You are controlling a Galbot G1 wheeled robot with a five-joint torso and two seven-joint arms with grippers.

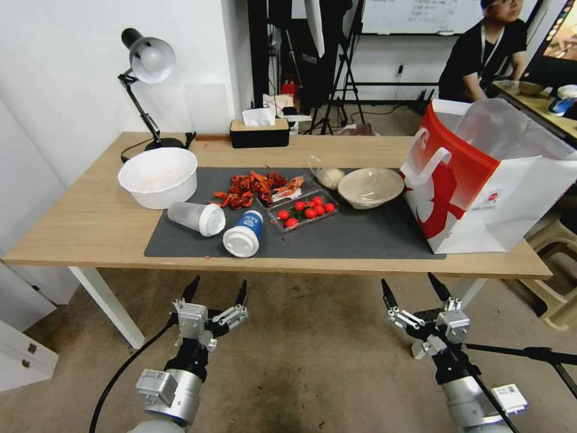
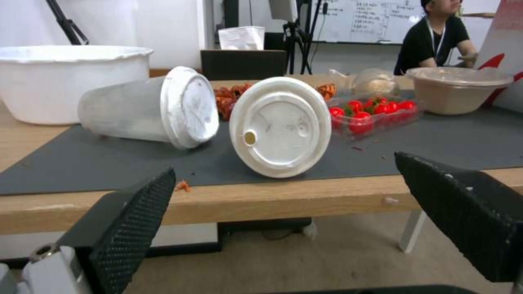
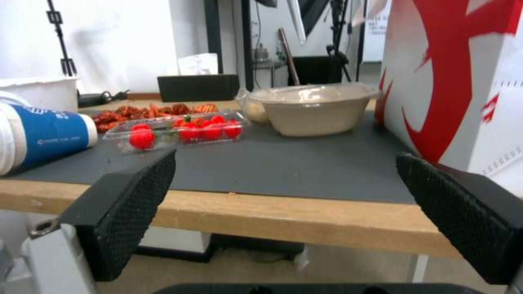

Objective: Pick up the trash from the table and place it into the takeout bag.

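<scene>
We have not started: both arms hang below the near edge of the light wood tabletop (image 1: 72, 228). The left end effector (image 1: 216, 293) and the right end effector (image 1: 415, 288) are spread wide and hold nothing.

Most of the trash lies on the dark grey mat (image 1: 360, 237). Nearest, left of centre, the blue-white lidded paper cup (image 1: 243, 231) and the frosted lidded plastic cup (image 1: 195, 218) lie on their sides; the cup's white print is too small to read. Farther back sit the small clear plastic bag (image 1: 326, 174) and the clear-lidded beige bowl (image 1: 370, 186). At the right stands the big red-and-white paper takeout bag (image 1: 481, 180), open at the top; its small red logo and the line beneath are illegible.
</scene>
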